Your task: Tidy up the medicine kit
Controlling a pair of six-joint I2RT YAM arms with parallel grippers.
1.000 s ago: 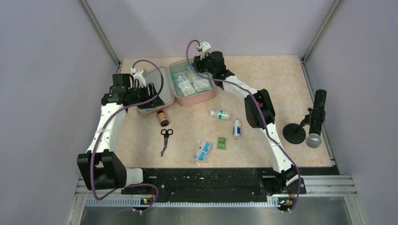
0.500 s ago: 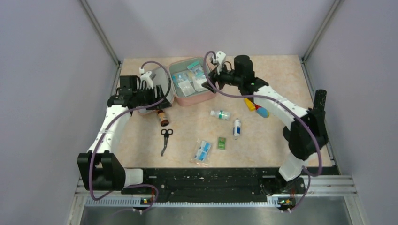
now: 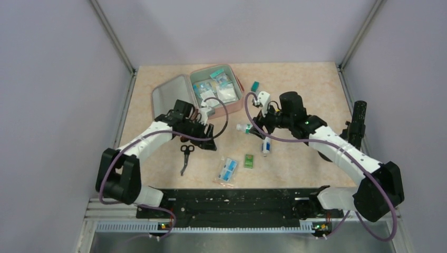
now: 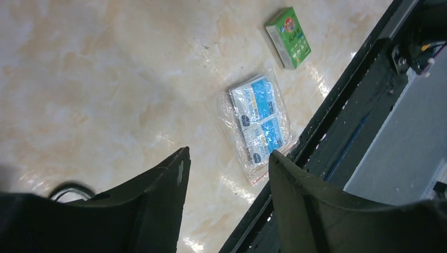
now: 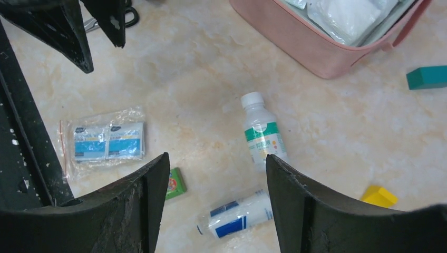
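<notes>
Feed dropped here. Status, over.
Left tool open, right tool open, both empty. Kit open, partly filled. Bottle, packet, scissors loose on table.

Two dark fingers (image 4: 158, 205) spread apart over a beige marbled bench (image 4: 105, 79), clear packet of blue-and-white sachets (image 4: 259, 124) just beyond them, small green box (image 4: 288, 37) farther off, black rail (image 4: 358, 105) alongside both

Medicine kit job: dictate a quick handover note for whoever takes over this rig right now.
The left gripper is open and empty, near the sachet bag. The right gripper is open and empty, near the white bottle.
The medicine kit lies open at the back, with packets already inside.
Left on the table: white bottle, blue-and-white tube, sachet bag, small green box, scissors.
Pack those, then probably close the kit.
</notes>
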